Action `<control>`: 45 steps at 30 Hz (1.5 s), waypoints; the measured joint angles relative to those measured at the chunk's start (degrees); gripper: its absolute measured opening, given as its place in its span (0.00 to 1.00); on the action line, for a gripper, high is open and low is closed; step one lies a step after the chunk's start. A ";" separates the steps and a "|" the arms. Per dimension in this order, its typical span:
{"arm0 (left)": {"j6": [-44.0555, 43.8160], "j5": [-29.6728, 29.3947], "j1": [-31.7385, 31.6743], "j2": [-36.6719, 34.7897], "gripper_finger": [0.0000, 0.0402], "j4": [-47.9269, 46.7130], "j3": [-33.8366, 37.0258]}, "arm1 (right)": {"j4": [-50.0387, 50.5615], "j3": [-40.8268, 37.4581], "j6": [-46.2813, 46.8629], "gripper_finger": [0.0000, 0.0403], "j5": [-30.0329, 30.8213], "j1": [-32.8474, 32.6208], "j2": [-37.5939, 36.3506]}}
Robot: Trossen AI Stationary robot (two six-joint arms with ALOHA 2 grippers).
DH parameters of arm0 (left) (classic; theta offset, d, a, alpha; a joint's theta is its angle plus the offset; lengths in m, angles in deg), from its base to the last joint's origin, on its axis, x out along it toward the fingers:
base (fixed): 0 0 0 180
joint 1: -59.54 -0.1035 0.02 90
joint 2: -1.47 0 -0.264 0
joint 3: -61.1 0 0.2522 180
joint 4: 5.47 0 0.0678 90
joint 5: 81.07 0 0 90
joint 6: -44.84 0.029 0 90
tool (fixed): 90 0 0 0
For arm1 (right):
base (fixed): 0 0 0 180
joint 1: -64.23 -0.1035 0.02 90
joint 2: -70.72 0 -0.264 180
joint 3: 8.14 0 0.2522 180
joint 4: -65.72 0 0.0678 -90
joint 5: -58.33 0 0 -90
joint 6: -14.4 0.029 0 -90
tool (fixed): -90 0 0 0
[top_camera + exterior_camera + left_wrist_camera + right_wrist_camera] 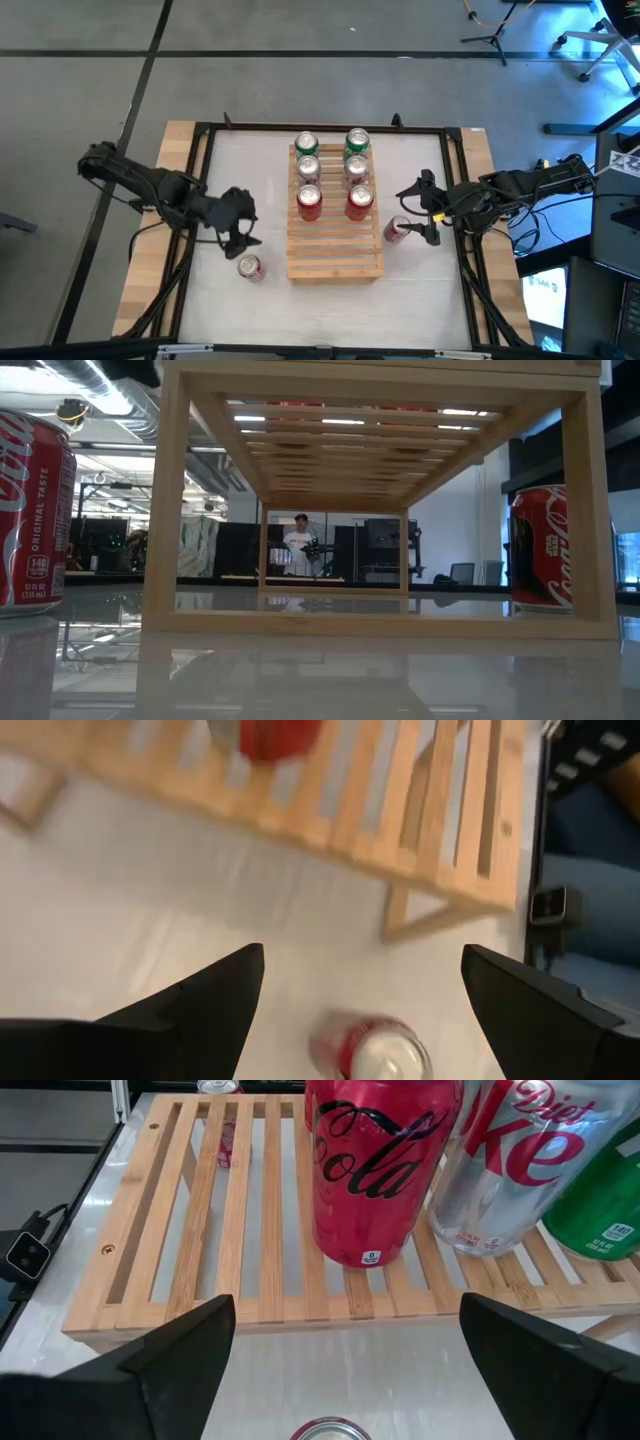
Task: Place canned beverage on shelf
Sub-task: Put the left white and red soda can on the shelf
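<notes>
The shelf (335,228) of pale wooden slats stands mid-table and carries two green, two silver and two red cans in two rows at its far half. One red can (250,267) stands upright on the white tabletop left of the shelf. It also shows in the left wrist view (375,1045), just below and between the fingers of my open left gripper (240,240) (360,980), which hovers above it without touching. A second red can (397,229) (330,1430) stands right of the shelf. My open right gripper (420,213) (345,1330) hangs over it, apart from it.
The shelf's near half (250,1230) is bare slats. A black frame (200,200) runs around the tabletop, with wooden borders outside it. In the low view the two red cans (30,510) (545,550) flank the shelf's legs (165,510). A person stands far behind in the room.
</notes>
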 joint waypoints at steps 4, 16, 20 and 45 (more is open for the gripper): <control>-6.31 0.60 4.37 3.39 0.82 -3.32 -1.36 | 0.00 0.00 0.00 0.94 0.00 0.00 0.00; -19.38 0.91 14.03 11.41 0.82 -5.12 -1.39 | -0.02 0.00 0.02 0.94 -0.02 0.00 0.00; -22.68 0.87 15.54 13.20 0.82 -5.46 -1.39 | 0.11 0.00 0.02 0.94 -0.04 0.00 0.00; -26.93 -0.28 16.11 18.17 0.82 -9.52 -1.39 | -0.06 0.00 0.02 0.94 -6.01 -0.02 0.02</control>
